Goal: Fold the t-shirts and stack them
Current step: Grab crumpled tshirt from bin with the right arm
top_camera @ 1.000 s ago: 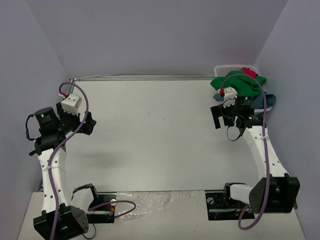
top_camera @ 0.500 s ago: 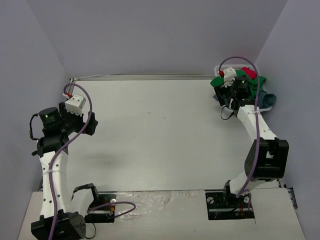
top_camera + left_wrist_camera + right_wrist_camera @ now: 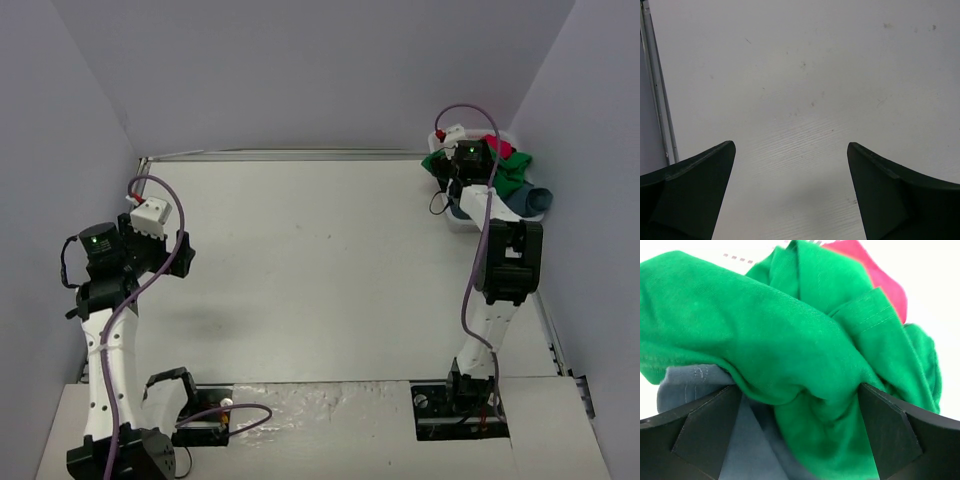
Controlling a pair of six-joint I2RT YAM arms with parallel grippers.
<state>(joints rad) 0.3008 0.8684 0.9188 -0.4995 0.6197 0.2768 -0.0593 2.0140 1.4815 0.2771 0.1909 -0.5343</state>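
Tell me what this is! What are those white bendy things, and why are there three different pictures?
Those are two robot arms, a left arm and a right arm, bolted to a white table. The big picture comes from a camera up above. The other two come from little cameras on the wrists, so the dark shapes are each arm's own fingers. The left gripper is open over bare table. The right gripper is open too, with its fingers either side of a green shirt, bunched with a red shirt and a grey-blue shirt in the far right corner. Nothing is held yet.
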